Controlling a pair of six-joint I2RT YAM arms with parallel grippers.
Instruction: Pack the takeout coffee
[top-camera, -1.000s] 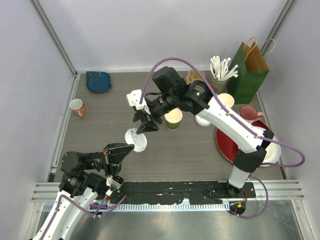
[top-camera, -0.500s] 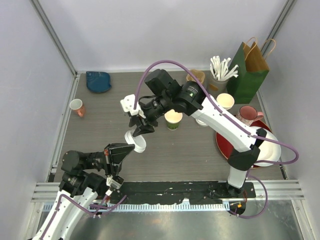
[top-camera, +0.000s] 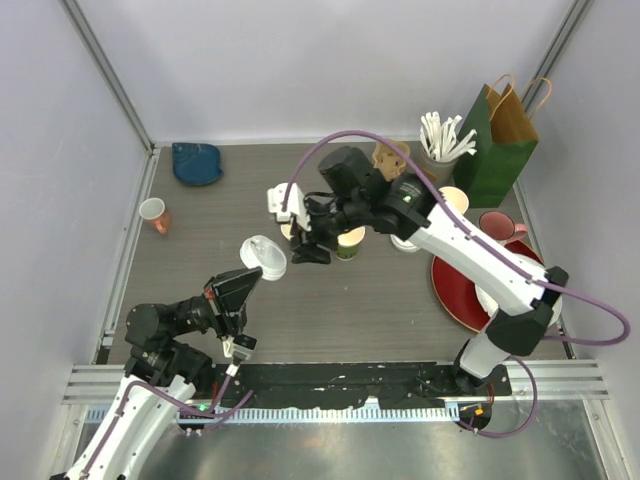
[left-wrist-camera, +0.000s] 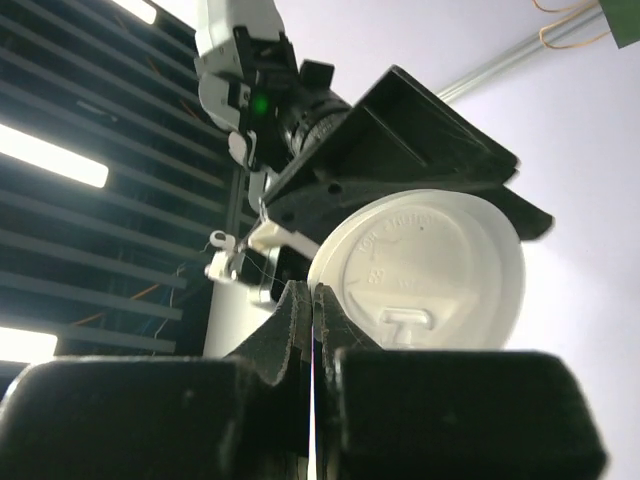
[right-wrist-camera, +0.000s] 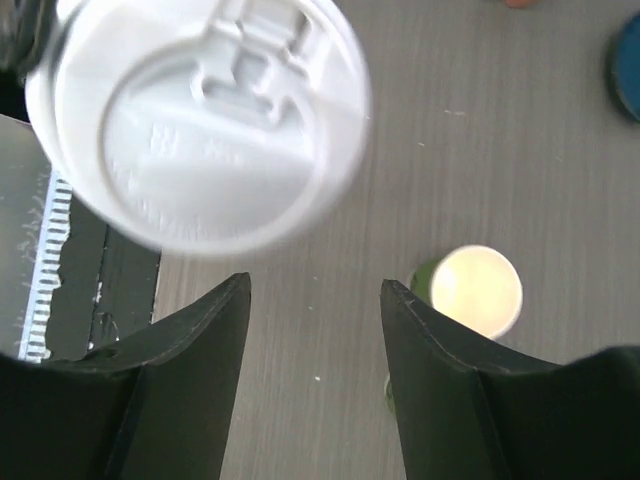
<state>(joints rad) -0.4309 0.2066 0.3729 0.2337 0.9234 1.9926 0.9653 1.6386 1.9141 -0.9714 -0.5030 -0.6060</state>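
Note:
A round white lid (top-camera: 264, 256) is held by its rim in my shut left gripper (top-camera: 252, 275), above the table left of centre. From the left wrist, the lid (left-wrist-camera: 420, 268) stands on edge just right of the closed fingertips (left-wrist-camera: 300, 312). My right gripper (top-camera: 305, 242) hangs open just right of the lid, holding nothing. Beside it stands a dark-green takeout cup (top-camera: 348, 241), cream inside, without a lid. In the right wrist view the lid (right-wrist-camera: 200, 120) lies beyond the open right gripper (right-wrist-camera: 315, 290), with the cup (right-wrist-camera: 480, 290) to the right.
A second white lid (top-camera: 404, 243) lies partly hidden behind the right arm. At the back right are another open cup (top-camera: 452, 201), a pink mug (top-camera: 497, 228), a red plate (top-camera: 455, 290), straws (top-camera: 445, 135) and a green paper bag (top-camera: 490, 140). A blue object (top-camera: 197, 162) and small cup (top-camera: 153, 213) sit left.
My right gripper was at the lid half a second ago; it has drawn back to the right, toward the green cup, and opened wider. The left gripper carried the lid slightly farther back.

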